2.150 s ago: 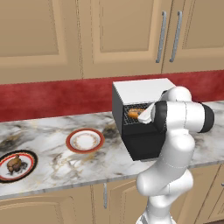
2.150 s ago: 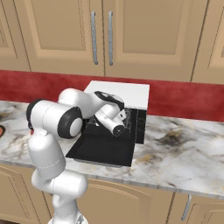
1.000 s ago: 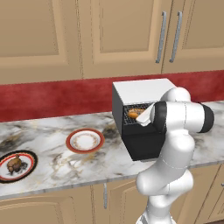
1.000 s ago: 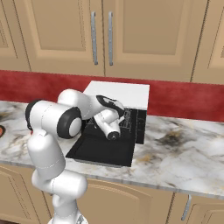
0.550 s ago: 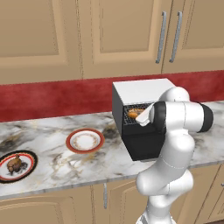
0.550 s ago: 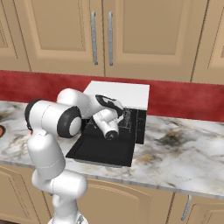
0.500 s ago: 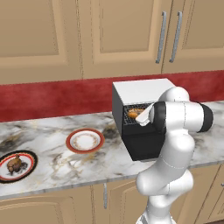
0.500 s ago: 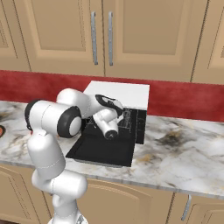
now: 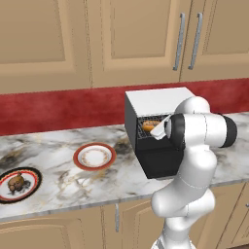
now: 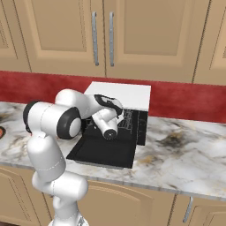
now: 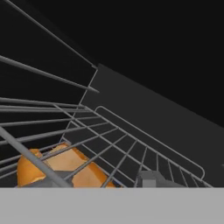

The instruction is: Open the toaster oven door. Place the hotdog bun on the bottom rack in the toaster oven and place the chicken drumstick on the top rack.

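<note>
Reaching inside the toaster oven (image 9: 158,104), the gripper (image 10: 118,115) is open with nothing held. Toaster oven door (image 10: 103,151) lies open; hotdog bun (image 11: 61,168) rests on a wire rack (image 11: 144,153). Chicken drumstick (image 9: 15,182) sits on a plate (image 9: 30,187).

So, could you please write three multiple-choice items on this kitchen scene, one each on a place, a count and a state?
1. Where is the chicken drumstick?
A on the dark-rimmed plate
B on the red-rimmed plate
C inside the toaster oven

2. How many plates are on the counter?
A one
B two
C three

3. The toaster oven door is:
A shut
B folded down open
C missing

Key: 1 A, it lies at the counter's left end; 2 B, one bare, one with the drumstick; 3 B, it lies flat before the oven.
</note>
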